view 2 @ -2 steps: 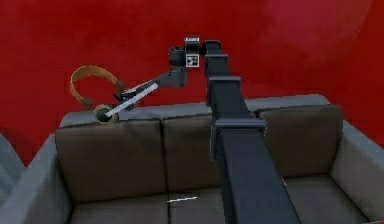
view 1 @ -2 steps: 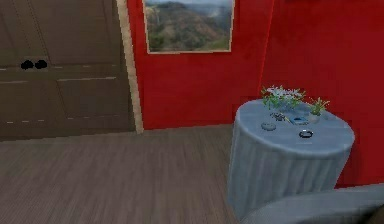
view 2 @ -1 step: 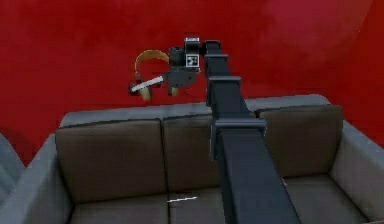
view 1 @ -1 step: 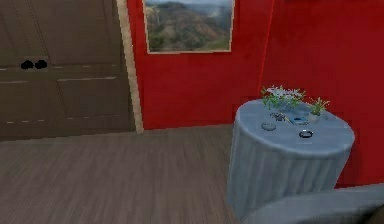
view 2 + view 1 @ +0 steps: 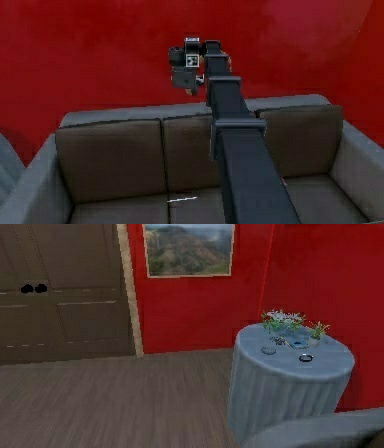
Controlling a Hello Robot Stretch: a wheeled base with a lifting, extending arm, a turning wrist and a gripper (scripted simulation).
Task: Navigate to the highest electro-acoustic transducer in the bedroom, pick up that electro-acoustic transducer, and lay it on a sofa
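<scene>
Where arm (image 5: 240, 150) ends, gripper (image 5: 184, 72), sofa (image 5: 110, 150) nr wall (image 5: 80, 50)

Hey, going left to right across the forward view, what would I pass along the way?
Brown door → framed landscape picture on the red wall → round table draped in grey cloth.

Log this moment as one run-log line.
arm: out over grey sofa | claw: before red wall | ahead: draped round table, door
</scene>
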